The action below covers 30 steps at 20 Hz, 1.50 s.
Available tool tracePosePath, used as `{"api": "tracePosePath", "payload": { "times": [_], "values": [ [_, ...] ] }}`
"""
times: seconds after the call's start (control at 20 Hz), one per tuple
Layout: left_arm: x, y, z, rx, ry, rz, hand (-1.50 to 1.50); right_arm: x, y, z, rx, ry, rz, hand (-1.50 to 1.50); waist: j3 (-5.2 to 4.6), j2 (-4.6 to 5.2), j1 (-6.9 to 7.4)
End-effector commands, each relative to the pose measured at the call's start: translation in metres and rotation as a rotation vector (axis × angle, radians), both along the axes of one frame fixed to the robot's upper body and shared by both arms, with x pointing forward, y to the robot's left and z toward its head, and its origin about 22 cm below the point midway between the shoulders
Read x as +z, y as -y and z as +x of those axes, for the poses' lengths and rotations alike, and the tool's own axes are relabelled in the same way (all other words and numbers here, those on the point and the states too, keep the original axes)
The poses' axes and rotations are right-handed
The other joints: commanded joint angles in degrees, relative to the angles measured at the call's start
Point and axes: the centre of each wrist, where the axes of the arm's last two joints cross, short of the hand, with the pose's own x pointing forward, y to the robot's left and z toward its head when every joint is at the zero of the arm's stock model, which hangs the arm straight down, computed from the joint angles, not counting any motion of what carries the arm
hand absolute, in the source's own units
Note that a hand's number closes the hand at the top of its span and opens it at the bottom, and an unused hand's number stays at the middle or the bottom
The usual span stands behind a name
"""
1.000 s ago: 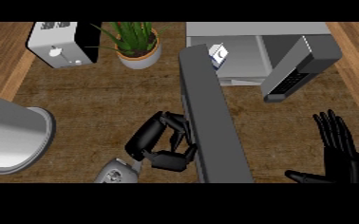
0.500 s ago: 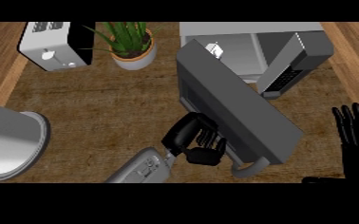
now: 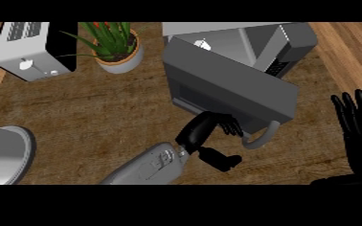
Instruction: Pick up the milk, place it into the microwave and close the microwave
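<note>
The grey microwave (image 3: 283,43) stands at the back right of the counter. Its door (image 3: 226,84) is swung partway across the opening, with the curved handle (image 3: 260,140) at its near end. Through the gap above the door, the white milk carton (image 3: 203,44) shows inside the cavity. My left hand (image 3: 201,129) rests against the door's outer face near the handle, fingers relaxed against the panel and thumb pointing down, holding nothing. My right hand (image 3: 350,117) stays open at the right edge, fingers up.
A white and black toaster (image 3: 32,48) stands at the back left. Beside it is a potted plant (image 3: 113,48). A round grey plate (image 3: 10,155) lies at the left edge. Brown counter lies between these and the microwave.
The door has swung from edge-on to well across the microwave's opening. My left hand followed it up and to the right. The right hand shifted toward the right edge.
</note>
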Motion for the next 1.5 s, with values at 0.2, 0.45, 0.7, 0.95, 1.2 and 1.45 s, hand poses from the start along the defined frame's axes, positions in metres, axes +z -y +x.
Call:
{"api": "tracePosePath", "payload": {
  "times": [0.2, 0.45, 0.7, 0.95, 1.2, 1.45],
  "values": [
    [0.036, 0.014, 0.023, 0.035, 0.055, -0.214, 1.50, 0.031, -0.011, 0.019, 0.153, 0.079, 0.009, -1.50, -0.20, 1.53, -4.83],
    [0.064, 0.022, 0.044, 0.071, 0.090, -0.233, 1.50, 0.046, -0.015, 0.021, 0.213, 0.090, -0.032, -1.50, -0.08, 1.58, -8.07],
    [0.076, 0.024, 0.059, 0.116, 0.111, -0.245, 1.50, 0.062, -0.017, 0.028, 0.232, 0.124, -0.023, -1.50, -0.02, 2.33, -10.40],
    [0.090, 0.027, 0.073, 0.152, 0.128, -0.255, 1.50, 0.074, -0.016, 0.030, 0.285, 0.121, -0.043, -1.50, 0.03, 2.78, -12.48],
    [0.105, 0.028, 0.087, 0.194, 0.137, -0.272, 1.50, 0.085, -0.010, 0.033, 0.306, 0.124, -0.061, -1.50, 0.14, 3.50, -14.30],
    [0.111, 0.027, 0.096, 0.224, 0.153, -0.275, 1.50, 0.094, -0.009, 0.035, 0.320, 0.129, -0.062, -1.50, 0.20, 4.17, -15.84]
  ]
}}
